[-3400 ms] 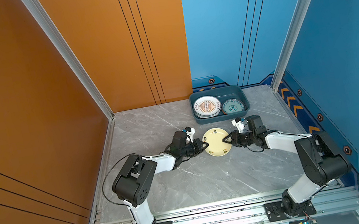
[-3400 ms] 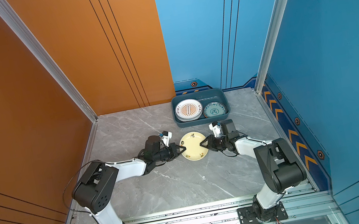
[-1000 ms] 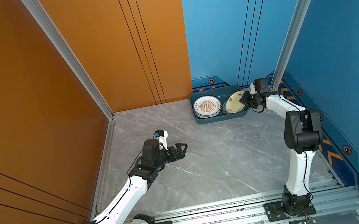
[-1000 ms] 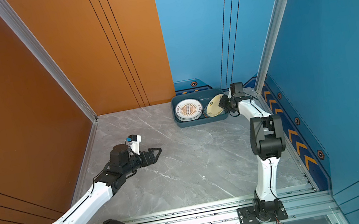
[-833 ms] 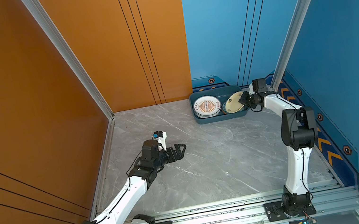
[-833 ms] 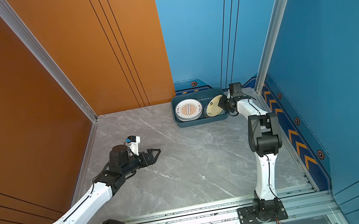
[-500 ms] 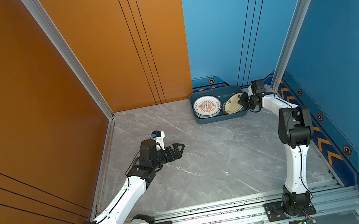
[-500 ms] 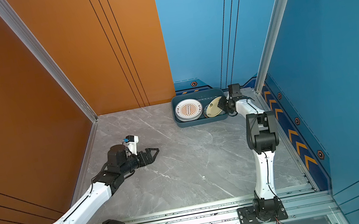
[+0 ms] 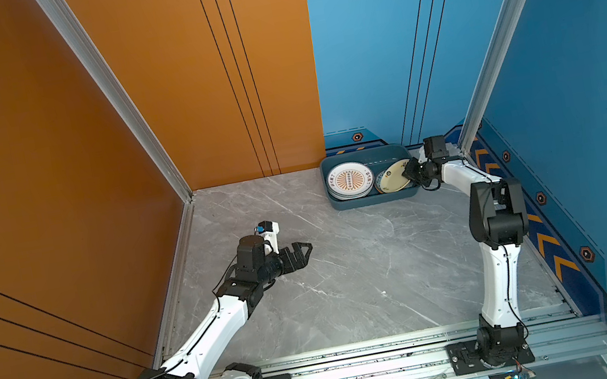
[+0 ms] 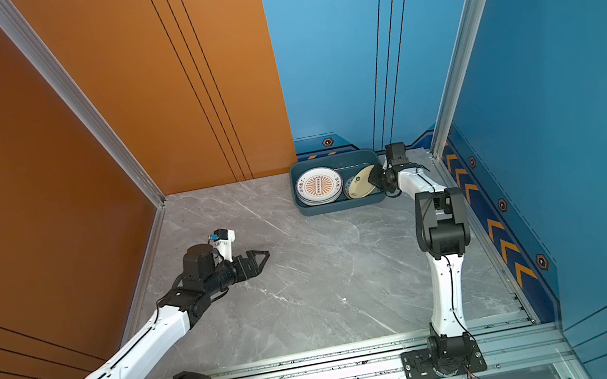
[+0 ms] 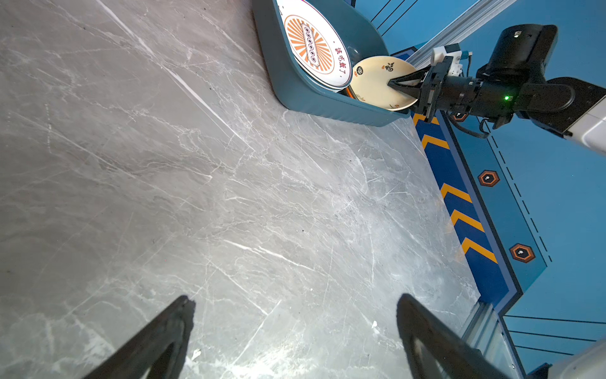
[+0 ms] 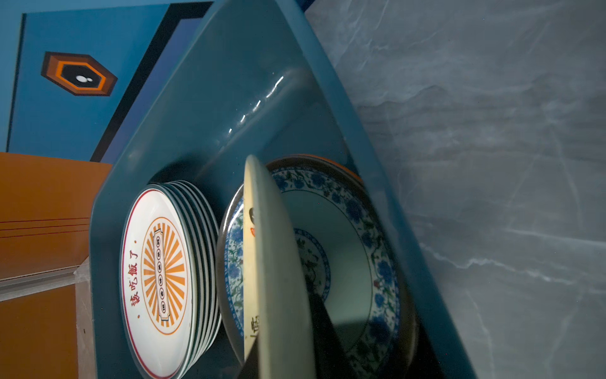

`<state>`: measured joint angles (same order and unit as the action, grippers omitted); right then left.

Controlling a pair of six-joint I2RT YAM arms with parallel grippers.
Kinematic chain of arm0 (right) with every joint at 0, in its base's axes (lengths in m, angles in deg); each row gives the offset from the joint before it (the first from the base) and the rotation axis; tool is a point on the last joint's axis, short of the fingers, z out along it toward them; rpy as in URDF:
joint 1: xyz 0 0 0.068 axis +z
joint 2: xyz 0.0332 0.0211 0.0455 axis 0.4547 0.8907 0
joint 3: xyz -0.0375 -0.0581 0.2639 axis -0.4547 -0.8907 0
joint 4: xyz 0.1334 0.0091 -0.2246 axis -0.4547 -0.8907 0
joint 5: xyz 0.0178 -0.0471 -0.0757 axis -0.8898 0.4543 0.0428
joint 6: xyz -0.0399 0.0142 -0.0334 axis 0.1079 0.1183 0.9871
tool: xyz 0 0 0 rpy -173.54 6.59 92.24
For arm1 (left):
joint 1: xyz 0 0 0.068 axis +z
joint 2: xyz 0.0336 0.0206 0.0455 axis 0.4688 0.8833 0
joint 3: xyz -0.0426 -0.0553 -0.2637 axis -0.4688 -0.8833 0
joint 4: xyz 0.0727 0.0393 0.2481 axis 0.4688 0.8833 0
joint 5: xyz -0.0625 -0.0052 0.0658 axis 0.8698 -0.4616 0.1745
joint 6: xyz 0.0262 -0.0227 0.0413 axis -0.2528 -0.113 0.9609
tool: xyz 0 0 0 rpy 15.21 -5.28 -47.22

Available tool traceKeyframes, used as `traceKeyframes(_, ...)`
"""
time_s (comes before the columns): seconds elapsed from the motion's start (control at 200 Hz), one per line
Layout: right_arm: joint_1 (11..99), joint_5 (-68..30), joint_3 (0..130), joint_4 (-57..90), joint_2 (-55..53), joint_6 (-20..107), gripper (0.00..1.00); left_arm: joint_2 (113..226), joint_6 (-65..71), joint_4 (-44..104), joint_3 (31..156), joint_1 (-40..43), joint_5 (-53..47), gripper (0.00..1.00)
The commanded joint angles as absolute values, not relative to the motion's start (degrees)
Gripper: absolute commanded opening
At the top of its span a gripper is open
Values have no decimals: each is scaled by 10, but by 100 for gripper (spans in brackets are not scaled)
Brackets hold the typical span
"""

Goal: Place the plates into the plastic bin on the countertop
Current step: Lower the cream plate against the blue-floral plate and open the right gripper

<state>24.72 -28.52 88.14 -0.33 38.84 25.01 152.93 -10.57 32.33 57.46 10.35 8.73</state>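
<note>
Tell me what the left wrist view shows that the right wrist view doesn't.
Left wrist only: the open left gripper and yellow wall chevrons. Right wrist only: the blue floral round plate under the tilted one. Both: the dark teal rectangular plastic bin, white round orange-sunburst plate, grey marble countertop, and right gripper clamped on the cream round plate.

The left arm (image 9: 210, 337) and right arm (image 9: 499, 291) had white shells between black joint housings and thin black cables (image 11: 472, 131); the right bore a green light (image 11: 506, 97).
</note>
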Motion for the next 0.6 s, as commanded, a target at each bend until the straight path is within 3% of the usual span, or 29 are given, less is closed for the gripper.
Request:
traceKeyframes(0.0,244,-287,892,-38,398,260,24,1533,-106,317,575,108,104,98)
traceKeyframes(0.215,242,-288,894,-56,394,271,39,1536,-108,318,575,107,106,98)
traceKeyframes(0.596,240,-263,883,-96,361,294,45,1532,-108,321,571,107,105,98)
